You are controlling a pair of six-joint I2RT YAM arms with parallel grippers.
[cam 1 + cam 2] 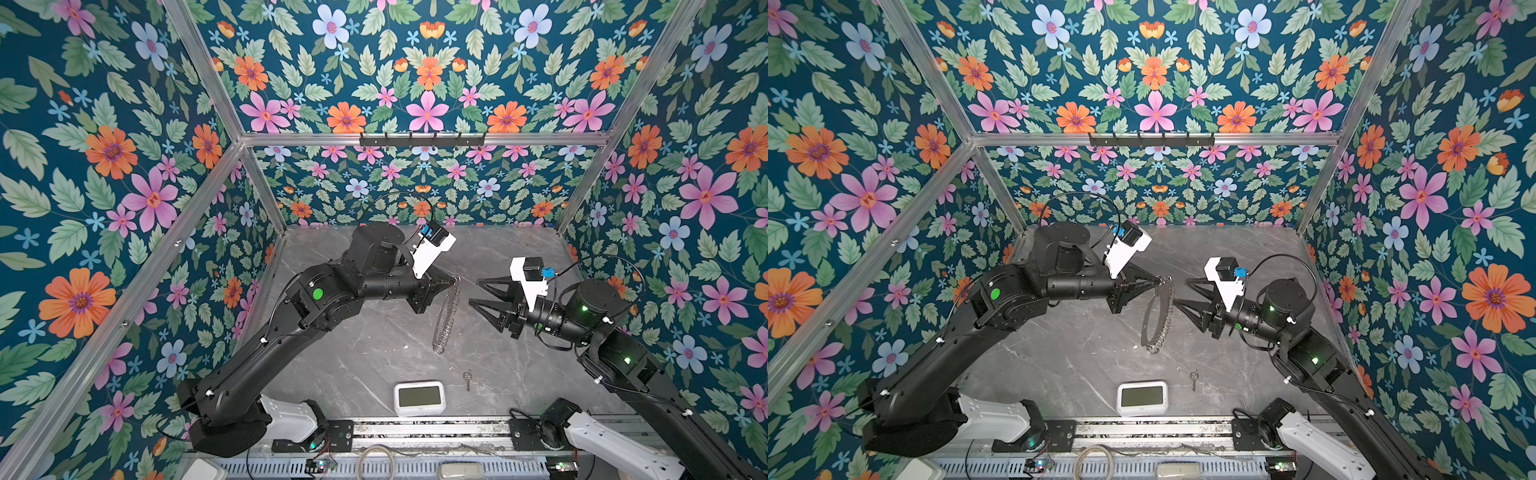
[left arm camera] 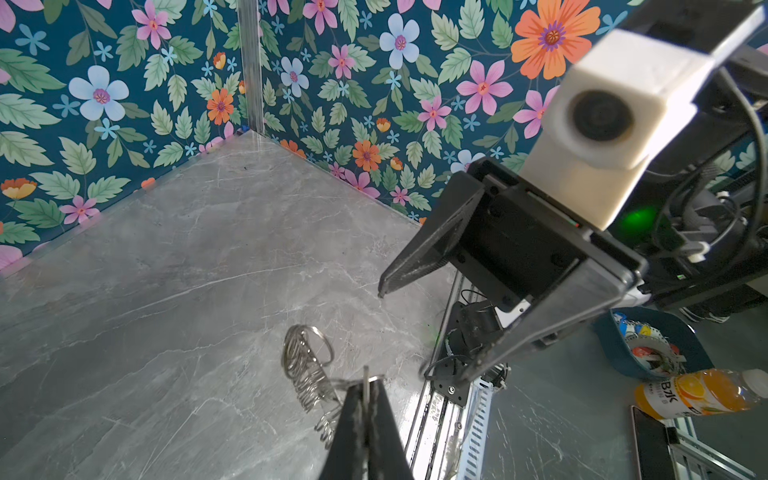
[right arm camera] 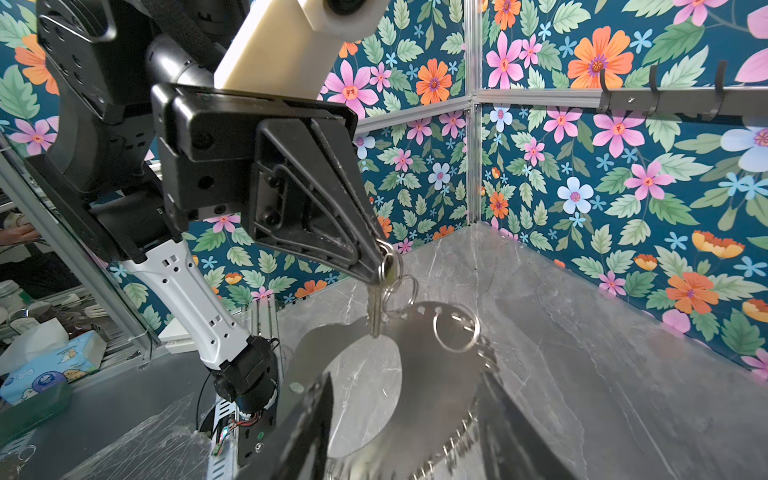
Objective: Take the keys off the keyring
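The keyring (image 1: 446,316) (image 1: 1158,316), a translucent grey plate (image 3: 436,374) edged with small silver rings (image 2: 307,370), hangs above the table. My left gripper (image 1: 455,280) (image 1: 1160,280) (image 2: 365,384) (image 3: 384,266) is shut on the head of a silver key (image 3: 375,307) and its split ring at the plate's top. In the right wrist view the key's blade points down over the plate. My right gripper (image 1: 474,291) (image 1: 1180,291) (image 2: 404,334) (image 3: 406,376) is open, its blurred fingers on either side of the plate's lower part. A second key (image 1: 468,379) (image 1: 1193,379) lies loose on the table.
A white clock (image 1: 419,397) (image 1: 1142,397) lies near the table's front edge, left of the loose key. A black hook rail (image 1: 422,140) runs along the back wall. Floral walls close in the back and both sides; the arm bases sit on a metal rail (image 1: 432,432) in front.
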